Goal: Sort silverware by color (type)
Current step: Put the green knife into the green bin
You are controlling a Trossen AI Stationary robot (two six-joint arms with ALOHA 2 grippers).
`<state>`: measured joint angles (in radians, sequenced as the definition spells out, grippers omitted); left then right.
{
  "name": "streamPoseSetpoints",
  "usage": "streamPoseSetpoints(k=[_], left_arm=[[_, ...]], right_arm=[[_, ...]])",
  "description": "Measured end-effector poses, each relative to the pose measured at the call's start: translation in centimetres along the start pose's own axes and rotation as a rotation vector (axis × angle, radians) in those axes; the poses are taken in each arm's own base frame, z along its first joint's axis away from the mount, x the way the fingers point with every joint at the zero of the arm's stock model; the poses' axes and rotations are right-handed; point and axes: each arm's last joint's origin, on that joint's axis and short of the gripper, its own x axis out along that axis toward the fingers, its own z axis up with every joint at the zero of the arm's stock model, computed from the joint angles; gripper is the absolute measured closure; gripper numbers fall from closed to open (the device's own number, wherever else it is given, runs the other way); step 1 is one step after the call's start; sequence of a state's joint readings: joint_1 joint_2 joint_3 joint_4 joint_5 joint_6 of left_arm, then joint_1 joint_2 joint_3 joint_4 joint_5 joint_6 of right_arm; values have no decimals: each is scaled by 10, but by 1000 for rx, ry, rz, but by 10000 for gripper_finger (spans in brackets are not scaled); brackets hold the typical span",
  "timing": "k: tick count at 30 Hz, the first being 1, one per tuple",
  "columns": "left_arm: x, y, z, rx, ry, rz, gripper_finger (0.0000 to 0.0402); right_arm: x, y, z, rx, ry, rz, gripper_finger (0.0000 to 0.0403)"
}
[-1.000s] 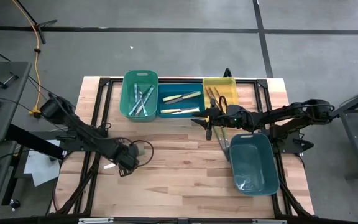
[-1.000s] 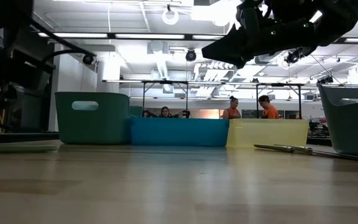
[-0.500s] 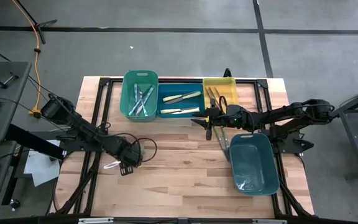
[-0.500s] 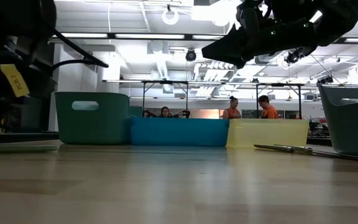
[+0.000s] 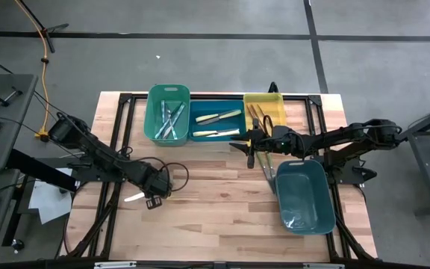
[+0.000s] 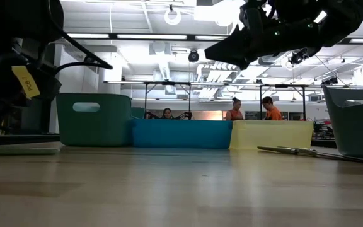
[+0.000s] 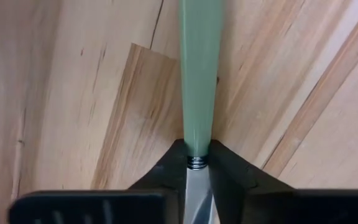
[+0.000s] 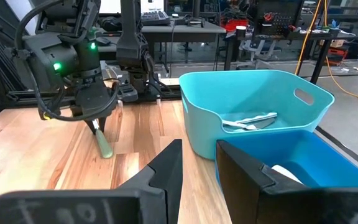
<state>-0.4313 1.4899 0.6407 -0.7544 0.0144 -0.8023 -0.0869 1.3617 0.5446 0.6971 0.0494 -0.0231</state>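
Across the wooden tabletop (image 5: 215,202), three sorting bins line the far edge: a green bin (image 5: 168,113) with pale utensils, a blue bin (image 5: 216,123) with yellow-handled ones, a yellow bin (image 5: 264,112) with brownish ones. A larger teal bin (image 5: 304,196) sits near the right arm, with two loose utensils (image 5: 267,170) beside it.

The left claw (image 5: 149,196), spread wide a second ago above the bare wood, has now clamped onto a green-handled utensil (image 7: 201,74), pinching it where handle meets metal. That pick looks secured; judging by colour, it belongs in the green bin.

The right claw (image 5: 250,145) hovers near the blue bin, jaws parted and empty, unchanged.

The utensil held is a knife: its blade shows past the fingers. The low view shows the arms only as dark shapes.
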Motion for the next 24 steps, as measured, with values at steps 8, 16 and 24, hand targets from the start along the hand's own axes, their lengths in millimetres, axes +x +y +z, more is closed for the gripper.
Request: streamPoseSetpoints(k=[8,16,24], left_arm=[[-5,-1,1,10,-17,-16,373],[-20,-1,1,10,-102,-75,385],[-37,4,-4,9,-171,-127,397]], right_arm=[[0,0,-1,0,5,0,308],[0,0,0,0,5,0,308],[0,0,0,0,5,0,308]])
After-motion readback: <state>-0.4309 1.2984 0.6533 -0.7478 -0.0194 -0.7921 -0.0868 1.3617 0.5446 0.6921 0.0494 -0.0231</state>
